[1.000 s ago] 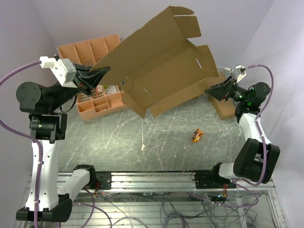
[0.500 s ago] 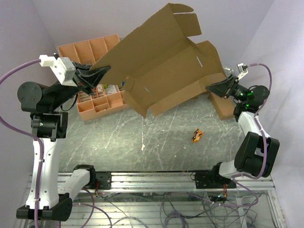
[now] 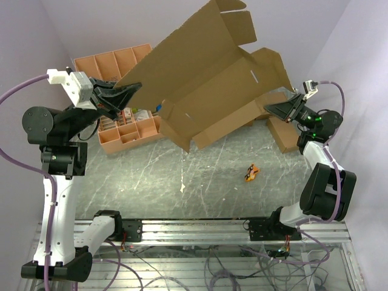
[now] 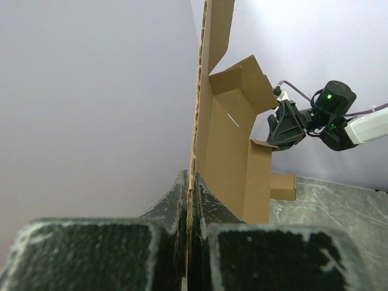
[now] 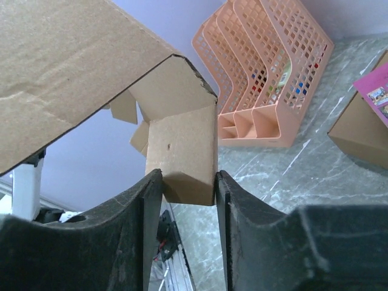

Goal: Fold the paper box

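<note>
- Since a second ago, the paper box has been raised a little and tipped further back, so that its top flap now reaches the upper edge of the top view. On the left, the left gripper has been shifted only slightly upward. On the right, the right gripper has been carried up and outward along with the box's right end.
- At the left, the left gripper is seen fully closed on the box's left edge. In the left wrist view the corrugated edge is pinched between both fingers and stands upright.
- Behind the left gripper, an orange compartment tray is partly hidden by the box.
- In the middle, the box is held in the air above the table, touching nothing but the grippers. It is plain brown corrugated cardboard, opened into a shallow trough, with thin slits in its panels and loose flaps at both ends.
- Its long axis is set slantwise in the top view — one end corner hangs low near the table's centre, the other end points up towards the far right.
- At the right, the right gripper's fingers are parted, with a small end flap lying just between them. Whether the flap is actually squeezed cannot be told.
- Beneath that gripper, a small brown box lies on the table.
</note>
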Motion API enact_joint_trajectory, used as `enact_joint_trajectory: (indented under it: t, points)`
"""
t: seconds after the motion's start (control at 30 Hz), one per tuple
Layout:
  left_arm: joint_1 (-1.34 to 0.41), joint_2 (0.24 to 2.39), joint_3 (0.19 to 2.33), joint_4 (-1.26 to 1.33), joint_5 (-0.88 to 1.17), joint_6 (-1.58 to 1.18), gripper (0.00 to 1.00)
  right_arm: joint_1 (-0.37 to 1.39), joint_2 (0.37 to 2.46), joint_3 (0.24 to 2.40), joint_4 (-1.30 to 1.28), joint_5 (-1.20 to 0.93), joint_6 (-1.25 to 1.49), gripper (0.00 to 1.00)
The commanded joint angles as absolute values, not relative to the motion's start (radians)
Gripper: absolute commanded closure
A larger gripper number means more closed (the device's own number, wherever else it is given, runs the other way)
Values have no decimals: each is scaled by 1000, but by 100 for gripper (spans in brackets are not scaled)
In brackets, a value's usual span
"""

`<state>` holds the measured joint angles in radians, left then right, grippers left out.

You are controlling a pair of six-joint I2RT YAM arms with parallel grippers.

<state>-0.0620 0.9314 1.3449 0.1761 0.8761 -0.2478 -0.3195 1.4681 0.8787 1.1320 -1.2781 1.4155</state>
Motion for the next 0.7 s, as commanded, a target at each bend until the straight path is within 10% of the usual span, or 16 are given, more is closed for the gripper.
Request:
enact_joint_trajectory:
  t: [0.0, 0.67]
  points:
    - [-58, 928, 1350, 256, 883, -287, 93, -316, 1472, 906, 1081, -1270, 1370, 58]
    - [-58, 931, 1353, 264, 891, -304, 93, -313, 1504, 925, 1086, -1297, 1299, 100]
